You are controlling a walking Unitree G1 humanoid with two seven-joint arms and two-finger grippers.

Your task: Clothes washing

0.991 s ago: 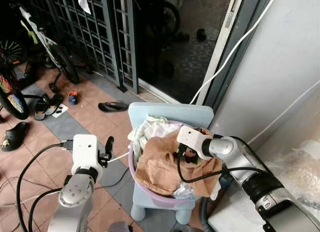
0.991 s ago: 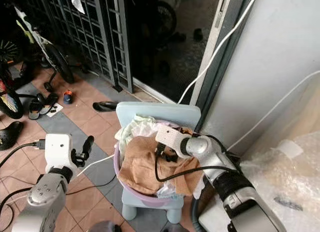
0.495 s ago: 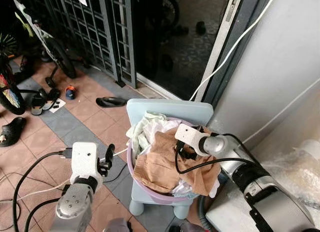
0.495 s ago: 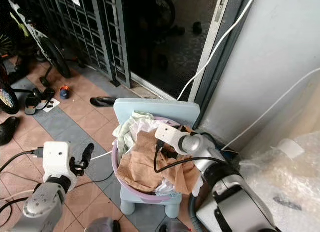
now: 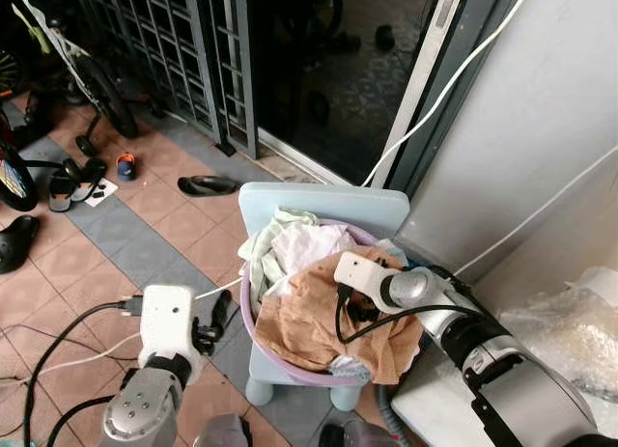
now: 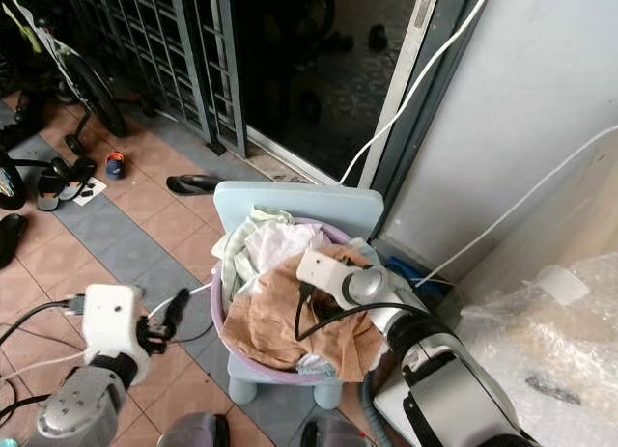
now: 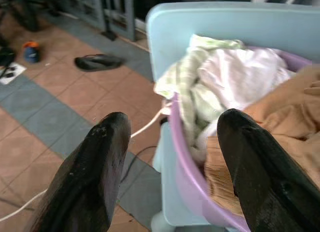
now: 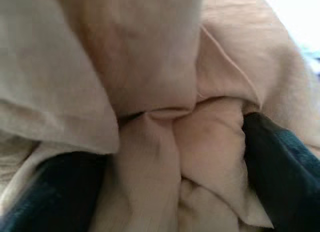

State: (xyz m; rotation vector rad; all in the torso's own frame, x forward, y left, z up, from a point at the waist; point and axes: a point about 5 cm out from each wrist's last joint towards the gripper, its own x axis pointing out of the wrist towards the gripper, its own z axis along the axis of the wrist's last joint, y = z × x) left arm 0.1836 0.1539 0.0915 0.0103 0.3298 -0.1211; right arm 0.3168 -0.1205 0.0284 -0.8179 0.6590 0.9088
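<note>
My right gripper (image 5: 359, 310) is down in the purple basin (image 5: 253, 321), and its two fingers (image 8: 280, 177) are pressed into the tan cloth (image 5: 309, 317). A fold of this cloth bulges between them, but I am not yet pinching the tan cloth. The basin stands on a light blue plastic chair (image 5: 323, 204), and it is full of laundry. A white garment (image 5: 304, 242) and a pale green one (image 5: 259, 254) lie at the side of the basin toward the chair back. The tan cloth lies on top and hangs over the rim of the basin at the front.

My left gripper (image 7: 172, 157) hovers just beside the basin, on its left side, with the fingers (image 7: 95, 177) spread apart and nothing between them. It does not touch the basin or the chair.

A white cable (image 5: 454, 80) runs down the wall behind the chair. A black sandal (image 5: 206, 184) lies on the tiled floor (image 5: 116, 244) behind and left of the chair, near a metal gate (image 5: 183, 41). Clear plastic wrap (image 5: 570, 321) lies to the right of the basin, well apart from it.
</note>
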